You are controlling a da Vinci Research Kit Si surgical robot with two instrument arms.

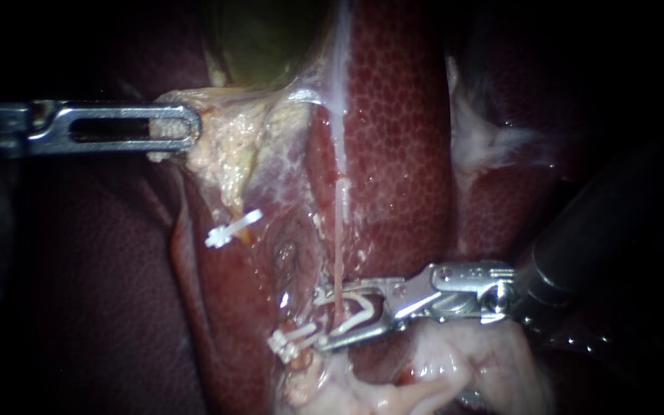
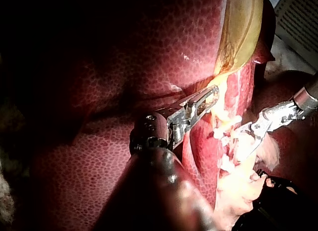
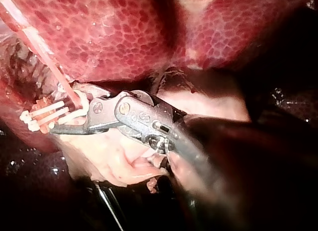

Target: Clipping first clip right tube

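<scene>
The right tube (image 1: 337, 246) is a thin pink strand running down over the liver (image 1: 401, 115). My right instrument (image 1: 324, 319) comes in from the right with its jaws spread on either side of this tube. A white clip (image 1: 359, 306) sits between them and touches both. In the right wrist view the same jaws (image 3: 69, 119) straddle the tube (image 3: 54, 69). My left instrument (image 1: 192, 127) is shut on pale fatty tissue (image 1: 224, 146) just below the green gallbladder (image 1: 263, 38). The left wrist view shows that grip (image 2: 211, 97) too.
One white clip (image 1: 232, 229) sits on the left strand under the fatty tissue. Two more clips lie just beyond my right jaws' tips, also seen in the right wrist view (image 3: 42, 116). Loose pale tissue (image 1: 439, 376) bulges under the right instrument.
</scene>
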